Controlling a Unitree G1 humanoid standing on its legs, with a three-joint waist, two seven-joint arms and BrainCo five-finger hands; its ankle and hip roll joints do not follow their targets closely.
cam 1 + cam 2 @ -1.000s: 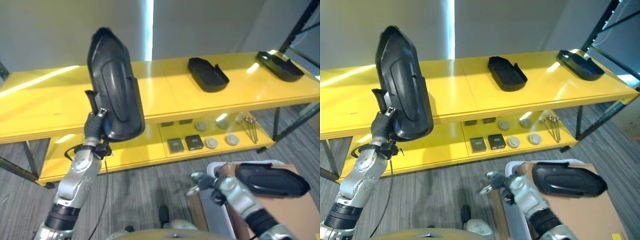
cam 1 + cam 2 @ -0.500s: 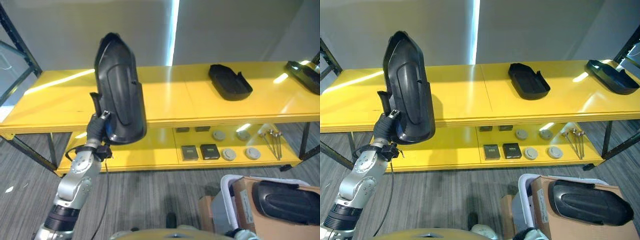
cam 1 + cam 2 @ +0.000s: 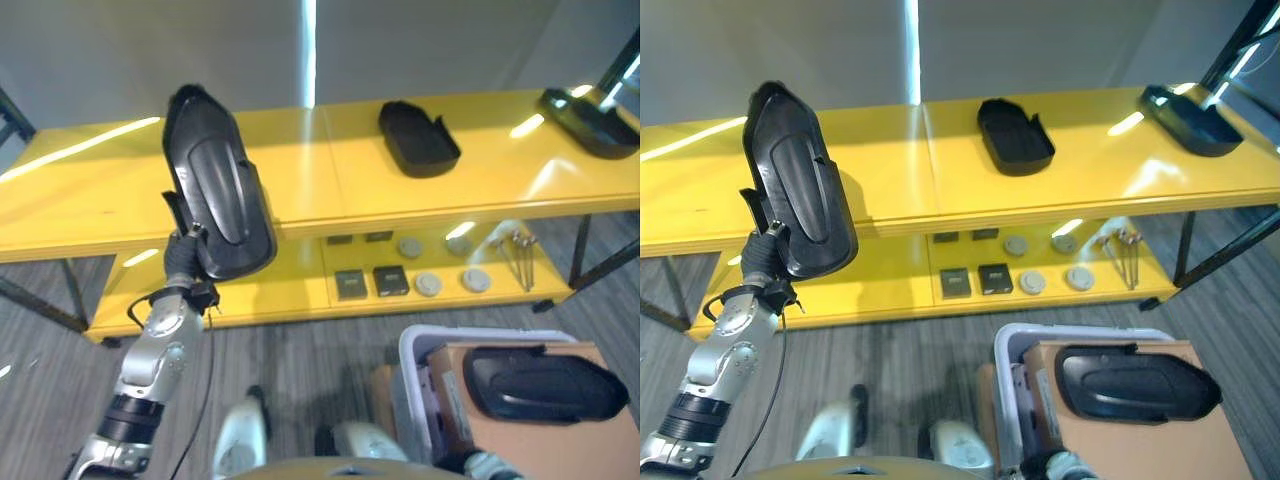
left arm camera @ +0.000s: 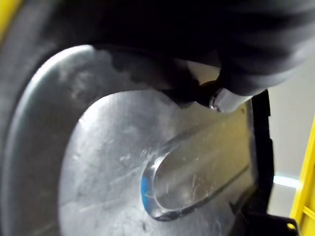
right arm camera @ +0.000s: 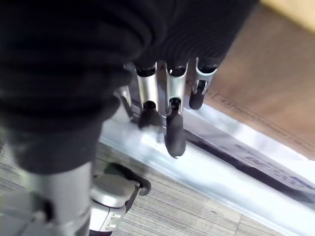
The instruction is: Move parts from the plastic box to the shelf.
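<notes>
My left hand point(image 3: 183, 262) is shut on the lower end of a long black plastic part point(image 3: 215, 185) and holds it upright in front of the yellow shelf point(image 3: 330, 165). In the left wrist view the part's glossy surface point(image 4: 147, 162) sits close against the hand. A white plastic box point(image 3: 412, 350) stands at the lower right, holding a cardboard piece point(image 3: 590, 450) with another black part point(image 3: 540, 383) on top. My right hand point(image 5: 173, 123) hangs with relaxed fingers beside the box's rim point(image 5: 221, 172), holding nothing.
Two more black parts point(image 3: 418, 138) point(image 3: 590, 108) lie on the shelf's top level, at the middle and far right. The lower level point(image 3: 300, 290) carries small black squares, grey discs point(image 3: 428, 284) and bolts. Grey carpet lies between me and the shelf.
The camera has swung, shifting the whole view. My right hand, raised beside the box a second ago, has dropped low by the box rim. The left hand keeps holding the part upright.
</notes>
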